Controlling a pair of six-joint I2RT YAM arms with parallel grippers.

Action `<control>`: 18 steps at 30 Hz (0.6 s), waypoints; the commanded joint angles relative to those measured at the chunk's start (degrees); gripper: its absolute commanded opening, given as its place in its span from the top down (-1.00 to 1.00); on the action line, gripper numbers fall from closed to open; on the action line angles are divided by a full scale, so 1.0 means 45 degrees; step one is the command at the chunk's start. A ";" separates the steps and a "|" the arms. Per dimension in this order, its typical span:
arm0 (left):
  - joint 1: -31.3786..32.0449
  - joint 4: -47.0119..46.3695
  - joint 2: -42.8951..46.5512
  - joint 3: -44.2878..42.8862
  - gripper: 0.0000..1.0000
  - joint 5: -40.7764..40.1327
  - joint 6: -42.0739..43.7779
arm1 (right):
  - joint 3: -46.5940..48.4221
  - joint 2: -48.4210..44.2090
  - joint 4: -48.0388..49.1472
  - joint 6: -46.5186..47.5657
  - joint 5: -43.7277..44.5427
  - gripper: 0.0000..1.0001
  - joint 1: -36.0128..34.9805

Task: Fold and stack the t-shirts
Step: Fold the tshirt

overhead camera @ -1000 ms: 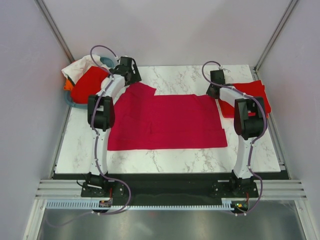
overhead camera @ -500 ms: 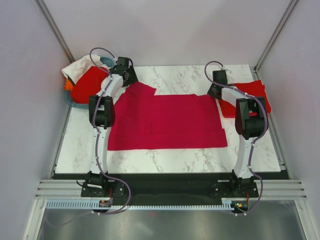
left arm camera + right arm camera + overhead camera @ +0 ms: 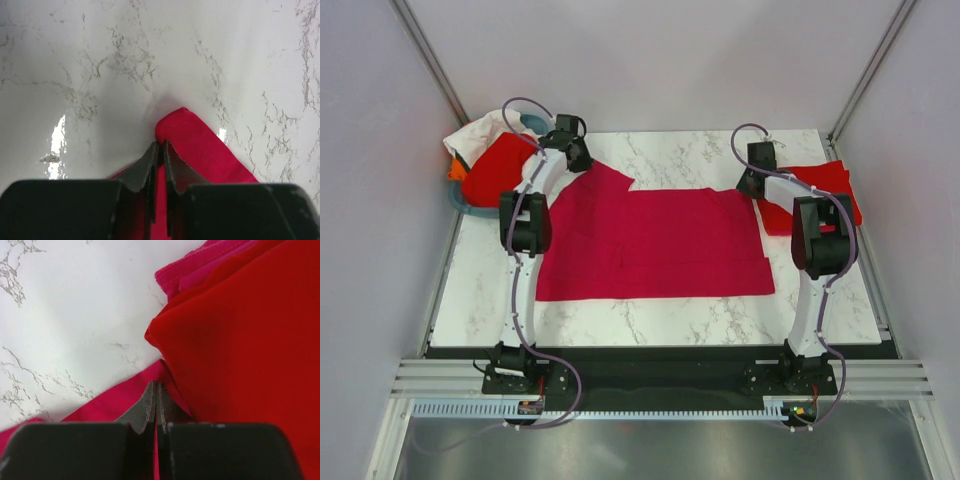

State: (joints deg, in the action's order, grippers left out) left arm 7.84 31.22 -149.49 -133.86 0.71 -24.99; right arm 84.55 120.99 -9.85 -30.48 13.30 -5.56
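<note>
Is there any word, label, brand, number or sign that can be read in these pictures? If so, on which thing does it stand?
None can be read. The crimson-pink t-shirt, the folded red t-shirt and the marble table carry no print or label in any view. The black tool bodies in both wrist views are plain too.

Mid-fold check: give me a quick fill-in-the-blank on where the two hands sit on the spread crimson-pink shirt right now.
1. The left hand is shut on the far-____ corner of the crimson-pink cotton t-shirt.
2. The right hand is ____ on that shirt's opposite far corner.
3. The folded bright red cotton t-shirt lies on the white marble-patterned table beside the robot's ____ arm.

Missing words: left; shut; right.
</note>
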 commanded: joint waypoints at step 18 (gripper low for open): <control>0.0095 -0.1489 0.3394 0.2597 0.95 0.0506 0.0105 | -0.0215 -0.1592 0.0098 -0.0180 0.0150 1.00 0.0123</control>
State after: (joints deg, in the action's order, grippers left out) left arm 8.12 28.45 -141.73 -123.22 2.07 -25.17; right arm 84.03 117.91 -10.11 -30.50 12.38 -5.34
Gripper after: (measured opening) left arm 0.029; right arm 0.007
